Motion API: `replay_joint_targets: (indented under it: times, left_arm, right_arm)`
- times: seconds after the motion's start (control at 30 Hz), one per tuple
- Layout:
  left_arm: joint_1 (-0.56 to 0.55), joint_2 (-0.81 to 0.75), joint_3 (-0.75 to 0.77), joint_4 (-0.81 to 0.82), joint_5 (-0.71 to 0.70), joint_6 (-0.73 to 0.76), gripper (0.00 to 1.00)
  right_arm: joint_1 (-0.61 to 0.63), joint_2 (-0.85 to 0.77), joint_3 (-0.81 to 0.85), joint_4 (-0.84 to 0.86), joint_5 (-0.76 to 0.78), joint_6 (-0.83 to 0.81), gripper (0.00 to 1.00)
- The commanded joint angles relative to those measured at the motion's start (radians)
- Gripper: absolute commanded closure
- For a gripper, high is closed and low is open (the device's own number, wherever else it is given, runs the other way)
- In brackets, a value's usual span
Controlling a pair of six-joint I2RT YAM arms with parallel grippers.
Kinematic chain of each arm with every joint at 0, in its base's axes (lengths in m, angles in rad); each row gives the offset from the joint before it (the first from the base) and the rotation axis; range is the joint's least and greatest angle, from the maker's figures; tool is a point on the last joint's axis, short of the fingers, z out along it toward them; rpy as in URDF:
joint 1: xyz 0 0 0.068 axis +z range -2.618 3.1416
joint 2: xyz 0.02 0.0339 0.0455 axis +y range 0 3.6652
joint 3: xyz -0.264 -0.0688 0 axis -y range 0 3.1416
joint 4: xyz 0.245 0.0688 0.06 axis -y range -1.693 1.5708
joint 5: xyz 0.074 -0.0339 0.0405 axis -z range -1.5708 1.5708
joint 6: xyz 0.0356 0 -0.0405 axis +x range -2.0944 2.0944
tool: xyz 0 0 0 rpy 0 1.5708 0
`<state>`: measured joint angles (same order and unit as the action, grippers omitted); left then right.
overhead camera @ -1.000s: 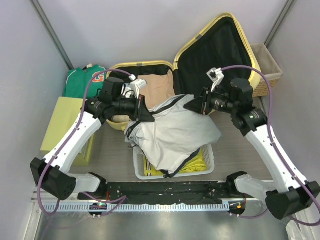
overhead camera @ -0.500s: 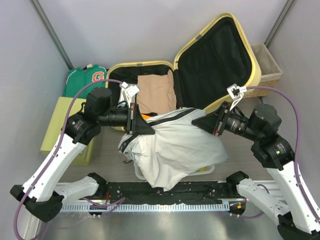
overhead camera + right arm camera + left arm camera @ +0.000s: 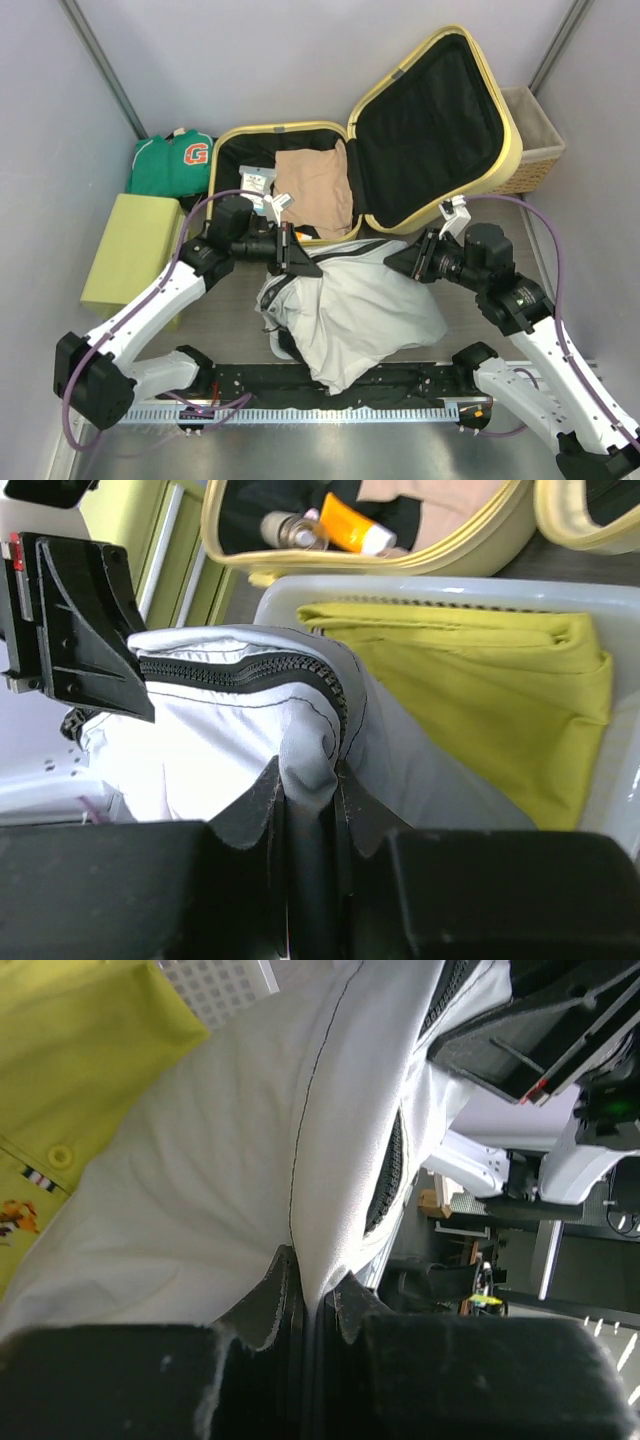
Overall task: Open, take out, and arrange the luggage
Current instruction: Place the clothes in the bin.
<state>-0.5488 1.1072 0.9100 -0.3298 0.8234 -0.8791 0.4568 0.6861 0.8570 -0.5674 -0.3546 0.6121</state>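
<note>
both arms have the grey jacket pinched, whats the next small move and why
Probably lower both arms together to lay the jacket onto the white basket. The left gripper and right gripper each pinch an edge, the jacket hangs spread between them, already out of the luggage, and the basket with the yellow shirt sits right beneath.

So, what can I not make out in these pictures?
Top view: the jacket covers the white basket almost wholly.
Top view: the luggage lid hides part of the wicker basket.
Right wrist view: the orange tube has print too small to read.
</note>
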Motion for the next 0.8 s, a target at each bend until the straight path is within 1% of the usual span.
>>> replay_joint_targets:
  times: [0.0,0.1,0.13,0.23,0.3,0.4,0.43,0.47,0.57,0.63,0.7,0.77]
  left_arm:
    - [0.056,0.049,0.050,0.187,0.002,0.038,1.00]
    - [0.067,0.155,0.107,0.092,-0.021,0.136,1.00]
    - [0.067,0.222,0.125,0.025,-0.056,0.208,1.00]
    - [0.067,0.305,0.176,-0.031,-0.118,0.285,1.00]
    - [0.067,0.376,0.200,-0.017,-0.147,0.302,1.00]
    - [0.062,0.469,0.269,-0.063,-0.200,0.360,1.00]
    - [0.061,0.497,0.292,-0.122,-0.228,0.379,1.00]
    - [0.056,0.540,0.340,-0.155,-0.278,0.431,1.00]
    - [0.038,0.606,0.413,-0.256,-0.348,0.508,1.00]
    - [0.013,0.664,0.441,-0.303,-0.435,0.526,1.00]
    - [-0.002,0.721,0.486,-0.340,-0.493,0.549,1.00]
    - [-0.007,0.741,0.512,-0.383,-0.523,0.554,1.00]
  right_arm:
    - [0.005,-0.011,-0.022,0.087,0.117,0.014,0.99]
    - [0.005,0.013,-0.058,0.103,0.184,0.002,0.99]
    - [0.006,0.023,-0.078,0.106,0.196,0.002,0.99]
    - [0.005,0.050,-0.111,0.129,0.258,-0.009,0.99]
    - [0.006,0.069,-0.125,0.130,0.318,-0.021,0.99]
    - [0.006,0.096,-0.159,0.162,0.385,-0.028,0.99]
    - [0.008,0.108,-0.183,0.190,0.391,-0.025,0.99]
    - [0.008,0.121,-0.193,0.201,0.394,-0.023,0.99]
    - [0.022,0.173,-0.233,0.236,0.453,-0.021,0.99]
    - [0.037,0.194,-0.277,0.273,0.526,-0.020,0.99]
    - [0.037,0.207,-0.306,0.305,0.548,-0.020,0.99]
    - [0.042,0.237,-0.334,0.340,0.563,-0.020,0.99]
